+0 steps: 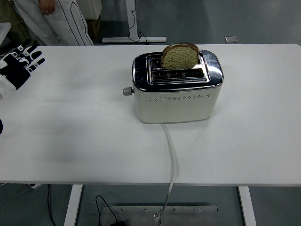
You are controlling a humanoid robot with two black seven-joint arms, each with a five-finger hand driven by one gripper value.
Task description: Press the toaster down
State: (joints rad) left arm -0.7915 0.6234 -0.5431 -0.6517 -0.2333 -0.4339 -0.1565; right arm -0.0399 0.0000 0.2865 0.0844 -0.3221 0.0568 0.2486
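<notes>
At the far left edge of the white table [70, 136], the robot's left hand [18, 66] hovers over the tabletop, palm down, its black-and-white fingers [34, 55] spread and pointing toward the far edge of the table, holding nothing. It is well apart from the toaster. Beyond the table's far left corner stands a person in white trousers [61, 21] with a dark seam line, one hand [46, 6] showing at the top edge.

Right of centre and toward the far side of the table sits the cream-coloured, two-slot toaster [176, 89] with a polished chrome top, a row of small vent holes along its near face. Its lever knob [127, 91] juts from the left end, high on the body, and is not pressed down. A slice of brown bread [180, 55] stands upright in the rear slot, its upper half rising well above the chrome; the front slot holds nothing visible. A white power cord [171, 160] runs from the toaster's near face across the tabletop and drops over the near edge to the floor. The right hand is out of view.
</notes>
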